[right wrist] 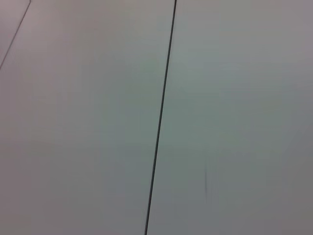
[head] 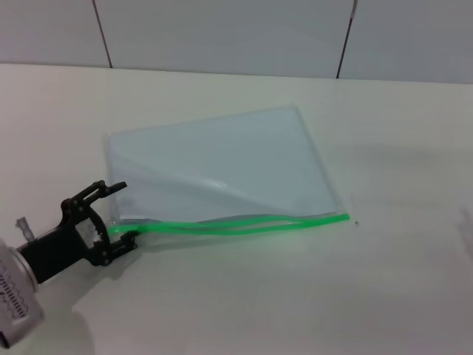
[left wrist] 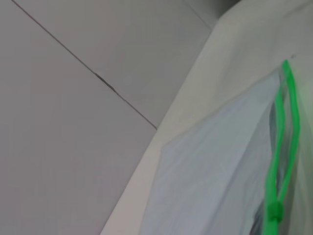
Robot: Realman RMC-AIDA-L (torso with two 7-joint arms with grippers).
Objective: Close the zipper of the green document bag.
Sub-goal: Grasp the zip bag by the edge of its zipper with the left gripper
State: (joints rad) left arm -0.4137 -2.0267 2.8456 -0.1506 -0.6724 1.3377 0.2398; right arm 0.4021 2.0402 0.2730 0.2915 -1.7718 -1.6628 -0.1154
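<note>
You are looking at one flat, translucent bag (head: 222, 159) lying on the desk (head: 384, 281), its single green zipper (head: 236, 224) gaping; left gripper (head: 118, 214) jaws are standing wide at its corner.

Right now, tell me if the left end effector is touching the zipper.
Cannot tell. In the head view the left end effector is open at the zipper's left end, its lower finger meeting the green strip, but contact isn't plainly visible.
</note>
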